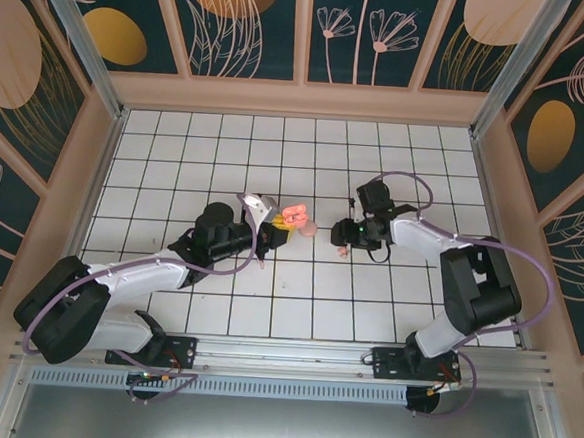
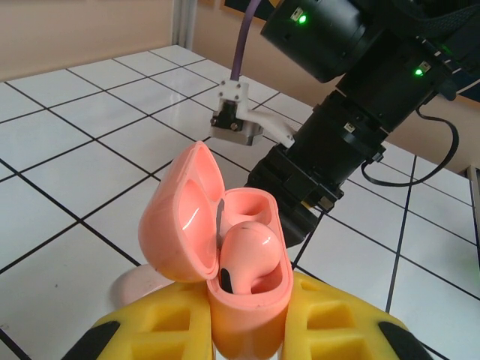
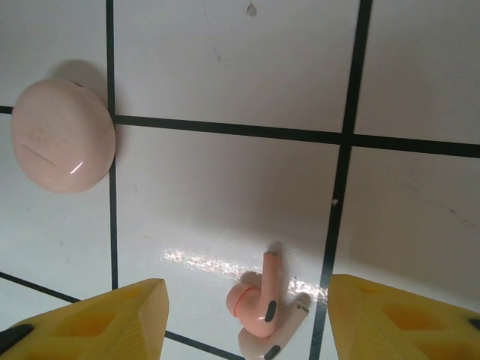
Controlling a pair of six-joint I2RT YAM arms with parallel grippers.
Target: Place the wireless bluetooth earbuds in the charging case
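The charging case [image 2: 247, 315] is salmon pink and stands upright with its lid [image 2: 184, 217] swung open to the left. My left gripper [image 2: 249, 326] is shut on its lower body between yellow fingers [image 2: 161, 326]. One earbud [image 2: 247, 255] sits in the near socket, and the far socket is hollow. From above, the case [image 1: 292, 216] is held well above the tiles at table centre. A second earbud [image 3: 259, 304] lies on a glossy white tile, stem pointing away. My right gripper [image 3: 247, 322] is open, with one yellow finger [image 3: 97, 322] on each side of the earbud, touching neither.
A paler pink round disc [image 3: 61, 135] lies on the tiles up and left of the loose earbud, close to the held case [image 1: 308, 228]. The right arm's black wrist [image 2: 352, 112] hangs just behind the case. Wooden walls ring the tiled floor [image 1: 227, 144].
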